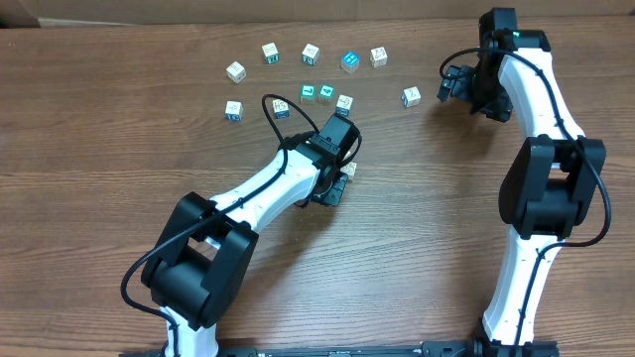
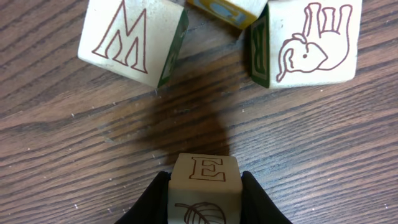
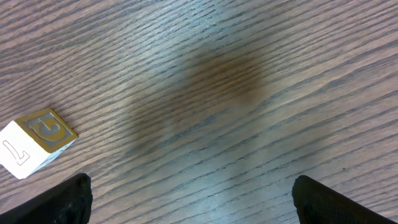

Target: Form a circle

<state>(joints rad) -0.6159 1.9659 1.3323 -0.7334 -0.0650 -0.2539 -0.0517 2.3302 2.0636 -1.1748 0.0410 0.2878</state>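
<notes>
Clamping E cube in left pincer; right pincer spread wide.

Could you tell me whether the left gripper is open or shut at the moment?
Shut on the E block: the left gripper has its black jaws pressed against both its sides.

M cube; elephant cube (yellow cube between)

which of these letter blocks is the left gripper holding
The E block with a leaf on its near face, pinched in the left gripper; the M block and the elephant block sit loose beyond it.
</notes>
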